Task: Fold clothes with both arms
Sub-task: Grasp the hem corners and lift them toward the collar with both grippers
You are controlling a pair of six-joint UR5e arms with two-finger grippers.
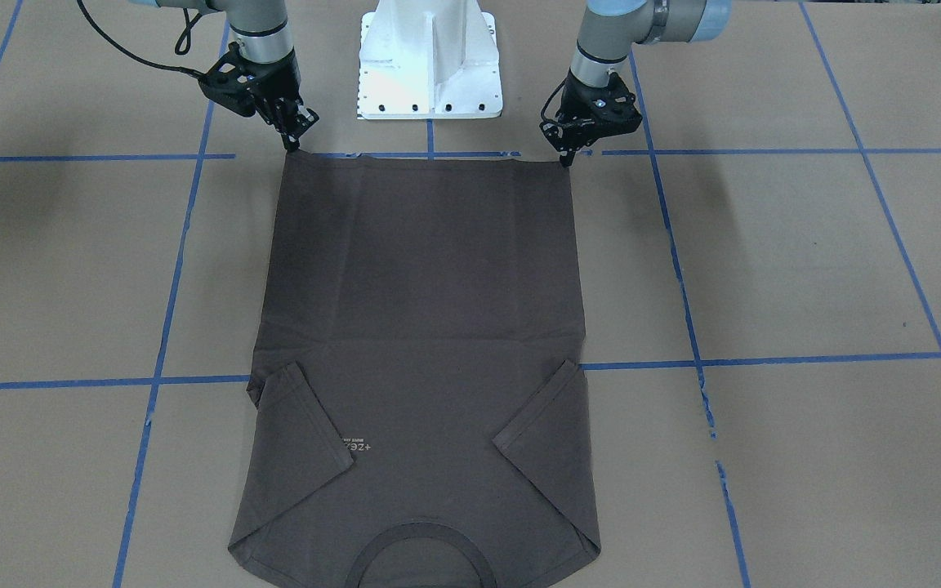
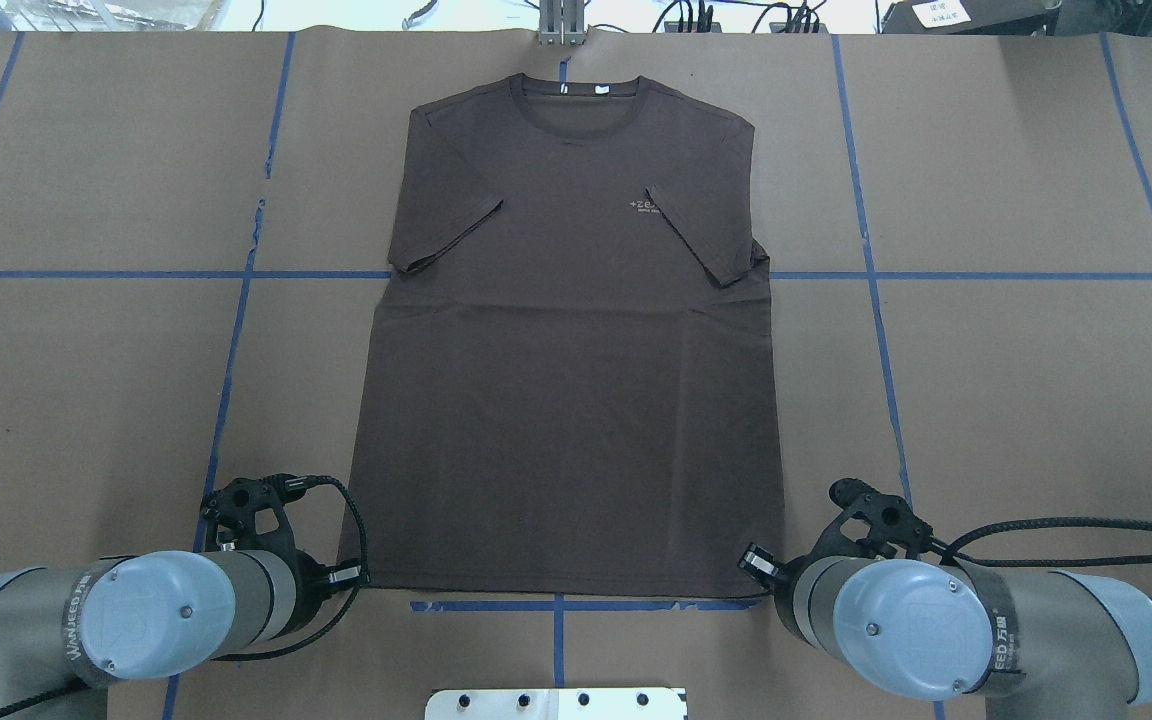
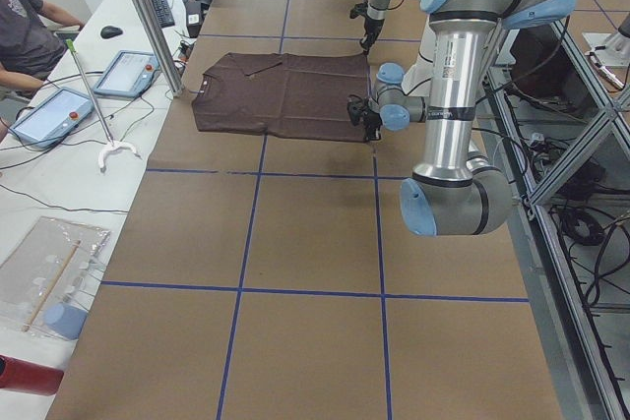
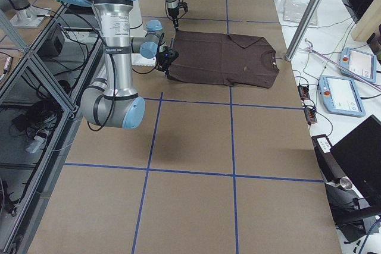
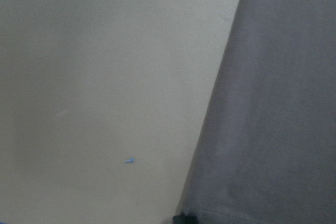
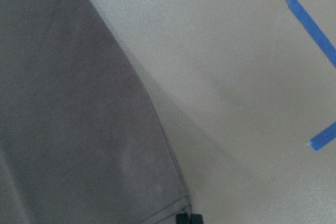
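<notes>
— Which step is judged to be in hand?

— The grasp of the hem before the first fold. The black two-finger left gripper point(image 2: 356, 577) is set down at the left corner of the hem point(image 2: 566, 585) of the dark grey-brown short-sleeved T-shirt point(image 2: 576, 400). Its jaws are seen clenched on that corner.

— Where is the T-shirt laid?

— It is spread flat, chest up, in the middle of the brown paper-covered bench point(image 2: 986, 400), which is marked with a grid of blue tape point(image 2: 136, 274). The hem is turned toward the robot and the round ribbed collar point(image 1: 425, 532) away from it. The sleeve on the left point(image 2: 441, 215) and the sleeve on the right point(image 2: 711, 235) are folded in over the chest.

— And further right?

— The black two-finger right gripper point(image 2: 758, 562) is likewise pinched onto the other hem corner. In its wrist view the fingertips point(image 6: 182, 219) are pressed together just where the cloth ends.

— What is called for next?

— Both corners should be raised together, to an even height, and carried toward the collar. The hem must be kept taut between the arms so that neither corner is let slip. The tucked sleeves should not be dragged open as the cloth is drawn over them.
</notes>
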